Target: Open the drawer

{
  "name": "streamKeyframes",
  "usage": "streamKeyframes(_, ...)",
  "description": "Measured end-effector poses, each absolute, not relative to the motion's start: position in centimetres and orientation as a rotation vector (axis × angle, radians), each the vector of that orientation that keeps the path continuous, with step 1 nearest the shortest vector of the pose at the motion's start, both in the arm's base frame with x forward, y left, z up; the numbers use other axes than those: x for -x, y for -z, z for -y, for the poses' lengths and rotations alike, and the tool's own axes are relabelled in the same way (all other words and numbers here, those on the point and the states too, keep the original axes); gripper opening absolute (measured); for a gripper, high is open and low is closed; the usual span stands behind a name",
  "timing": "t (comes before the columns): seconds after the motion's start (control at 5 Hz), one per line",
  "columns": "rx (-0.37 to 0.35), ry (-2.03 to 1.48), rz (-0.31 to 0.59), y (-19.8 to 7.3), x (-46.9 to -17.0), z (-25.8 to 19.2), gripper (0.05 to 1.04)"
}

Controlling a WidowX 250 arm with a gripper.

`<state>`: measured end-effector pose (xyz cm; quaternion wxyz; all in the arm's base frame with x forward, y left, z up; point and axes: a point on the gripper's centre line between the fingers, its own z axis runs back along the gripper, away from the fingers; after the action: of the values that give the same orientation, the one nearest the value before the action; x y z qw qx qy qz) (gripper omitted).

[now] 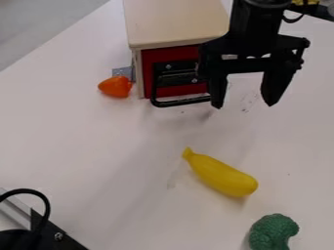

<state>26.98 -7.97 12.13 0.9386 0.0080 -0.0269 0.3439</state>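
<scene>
Cabinet (176,22): a boxy form with a smooth, pale wood-look top and straight edges, at the upper middle of the view.
Drawer (147,71): flat, red, four-cornered front, set in the cabinet's near end under the top's edge; it faces down the view, toward the camera, its long axis running across, the right end slightly higher in view.
Handle (177,102): smooth black bar with rounded bends, standing out from the drawer front; its long axis runs across the front, rising a little to the right.
Gripper (243,103): matte black, angular, at the upper right by the handle's right end, tips pointing down; the two tapered fingers stand wide apart with nothing between them. Whether the nearer one touches the handle, I cannot tell.
Orange toy (116,86): smooth, blunt, tapering to the left, just beside the cabinet.
Banana (223,176): yellow, smooth, gently curved, stem end pointing to the upper left.
Broccoli (273,231): green, bumpy head above a smoother stalk, at the lower right.
Tabletop (111,161): pale, flat, with faint marks.
</scene>
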Motion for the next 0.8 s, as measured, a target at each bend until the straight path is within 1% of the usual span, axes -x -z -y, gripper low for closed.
streamKeyframes(0.2, -0.035, -0.7, 0.031, -11.3, -26.8, 7.9, 0.998)
streamKeyframes(0.4, -0.04, -0.891, 0.054, -11.4, -27.8, 7.9, 0.998)
streamKeyframes(0.6, -0.012, -1.055, 0.052, -11.4, -29.3, 8.4, 0.998)
streamKeyframes(0.8, -0.004, -1.266, 0.023, -11.3, -29.5, 7.4, 0.998)
